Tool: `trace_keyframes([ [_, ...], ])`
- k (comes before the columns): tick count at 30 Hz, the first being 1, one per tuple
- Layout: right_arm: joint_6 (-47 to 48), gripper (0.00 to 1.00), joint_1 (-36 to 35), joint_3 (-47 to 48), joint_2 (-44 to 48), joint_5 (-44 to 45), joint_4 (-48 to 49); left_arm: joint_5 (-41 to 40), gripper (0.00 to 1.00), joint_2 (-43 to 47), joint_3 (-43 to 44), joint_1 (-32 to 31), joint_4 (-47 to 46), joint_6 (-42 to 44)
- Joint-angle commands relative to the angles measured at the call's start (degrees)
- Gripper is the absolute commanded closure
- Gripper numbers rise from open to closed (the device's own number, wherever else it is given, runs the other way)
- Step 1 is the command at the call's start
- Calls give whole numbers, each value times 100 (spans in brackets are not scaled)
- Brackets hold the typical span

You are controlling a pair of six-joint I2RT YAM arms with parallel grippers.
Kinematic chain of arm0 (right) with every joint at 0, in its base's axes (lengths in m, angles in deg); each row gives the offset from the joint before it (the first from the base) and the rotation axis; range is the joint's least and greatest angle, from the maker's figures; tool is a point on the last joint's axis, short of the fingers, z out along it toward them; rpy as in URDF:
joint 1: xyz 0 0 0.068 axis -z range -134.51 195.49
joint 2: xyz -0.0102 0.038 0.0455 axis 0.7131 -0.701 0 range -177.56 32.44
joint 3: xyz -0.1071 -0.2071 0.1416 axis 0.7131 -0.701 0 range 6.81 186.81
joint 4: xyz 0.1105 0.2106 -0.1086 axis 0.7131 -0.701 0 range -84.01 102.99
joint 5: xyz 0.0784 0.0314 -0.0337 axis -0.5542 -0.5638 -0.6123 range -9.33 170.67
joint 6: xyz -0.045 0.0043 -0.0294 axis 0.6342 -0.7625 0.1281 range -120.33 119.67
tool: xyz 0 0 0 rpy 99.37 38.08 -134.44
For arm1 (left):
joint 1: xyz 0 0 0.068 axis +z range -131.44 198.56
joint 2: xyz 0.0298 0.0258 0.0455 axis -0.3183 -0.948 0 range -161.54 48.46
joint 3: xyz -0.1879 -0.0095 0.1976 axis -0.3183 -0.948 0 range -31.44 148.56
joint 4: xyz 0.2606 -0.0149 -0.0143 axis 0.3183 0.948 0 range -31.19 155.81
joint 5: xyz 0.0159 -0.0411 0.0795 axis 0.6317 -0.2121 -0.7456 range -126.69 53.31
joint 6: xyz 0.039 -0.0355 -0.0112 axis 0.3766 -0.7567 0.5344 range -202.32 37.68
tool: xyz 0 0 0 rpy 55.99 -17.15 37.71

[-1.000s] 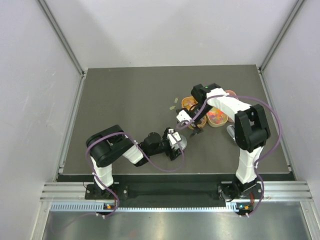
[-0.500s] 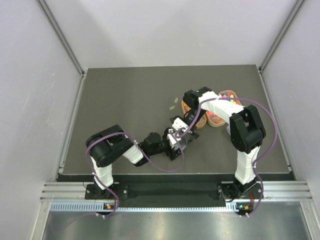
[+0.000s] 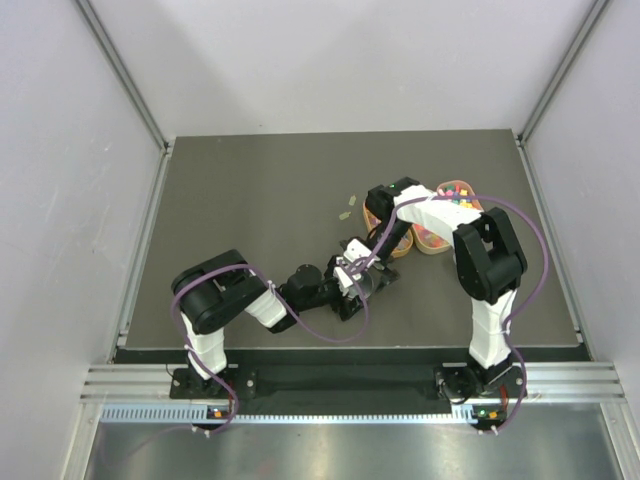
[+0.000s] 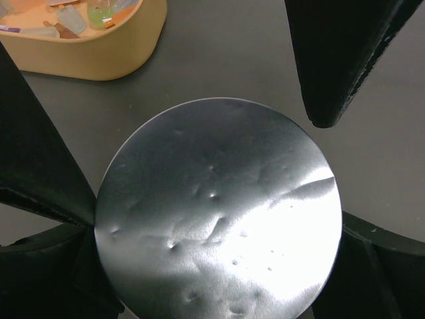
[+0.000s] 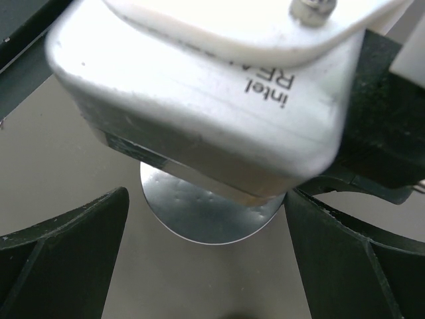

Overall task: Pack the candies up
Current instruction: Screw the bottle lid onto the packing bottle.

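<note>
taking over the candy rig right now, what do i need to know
Left end effector: shut on the round dish, with its silver lid on.
Right end effector: open, hovering over that lid and holding nothing.
Candies: in the orange trays. Two small loose pieces lie on the table left of the trays in the top view.
Done: no packed candy is visible, and the lid hides the dish's inside.
Left: probably take the lid off, move the candies into the dish and close it.
</note>
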Motion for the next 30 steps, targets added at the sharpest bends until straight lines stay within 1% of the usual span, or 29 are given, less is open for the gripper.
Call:
trace_keyframes([
  [1, 894, 0, -126, 35, -81, -531, -410, -172, 39, -119, -29, -8, 573, 315],
  [18, 138, 2, -152, -44, -46, -1313, 47, -198, 41, -145, 6, 0, 617, 324],
  [28, -125, 4, -231, -105, -133, -1375, 406, -216, 41, -137, -2, -8, 599, 324],
  [30, -169, 5, -240, -88, -186, -1384, 451, -216, 41, -137, -11, -8, 590, 315],
])
